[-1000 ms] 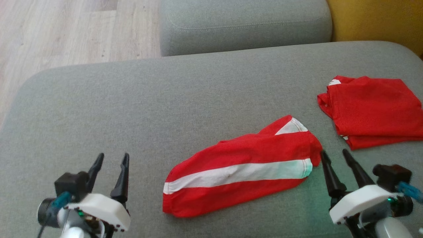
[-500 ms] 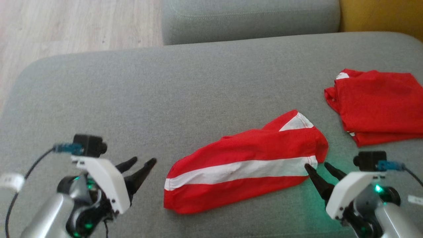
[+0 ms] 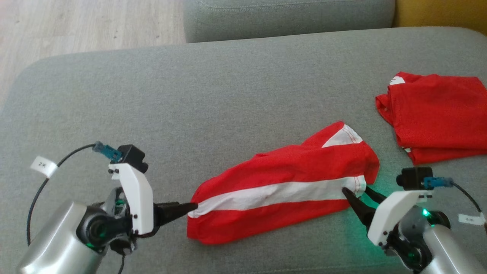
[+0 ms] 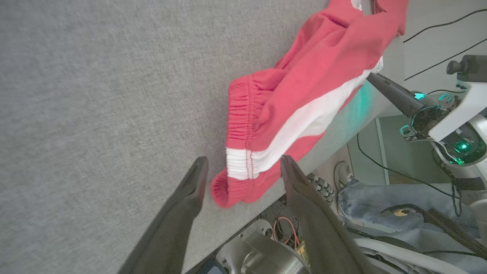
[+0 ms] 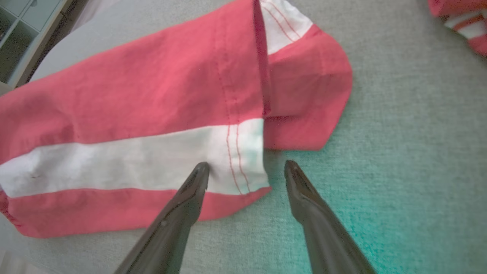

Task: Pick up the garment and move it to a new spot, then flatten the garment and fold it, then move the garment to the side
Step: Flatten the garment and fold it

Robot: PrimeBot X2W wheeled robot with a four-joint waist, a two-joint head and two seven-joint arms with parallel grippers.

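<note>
The garment (image 3: pixel 281 182) is a pair of red shorts with a white side stripe, lying loosely stretched out on the grey sofa cushion (image 3: pixel 190 95). My left gripper (image 3: pixel 192 207) lies on its side at the garment's left end. In the left wrist view this gripper (image 4: pixel 243 160) is open, its fingers on either side of the gathered waistband (image 4: pixel 237 152). My right gripper (image 3: pixel 355 190) is open at the right end; in the right wrist view its tips (image 5: pixel 246 164) straddle the white stripe's hem (image 5: pixel 243 152), one finger over the cloth, one over the cushion.
A second red garment (image 3: pixel 433 114) lies folded at the cushion's right. A grey back cushion (image 3: pixel 289 15) and something yellow (image 3: pixel 441 13) sit behind. Wooden floor (image 3: pixel 76 23) is at the far left. A person's jeans leg (image 4: pixel 380 198) shows beyond the cushion's edge.
Both grippers have closed in on the garment's two ends, the left one turning onto its side. The head camera has tilted down a little. The garment has not moved.
</note>
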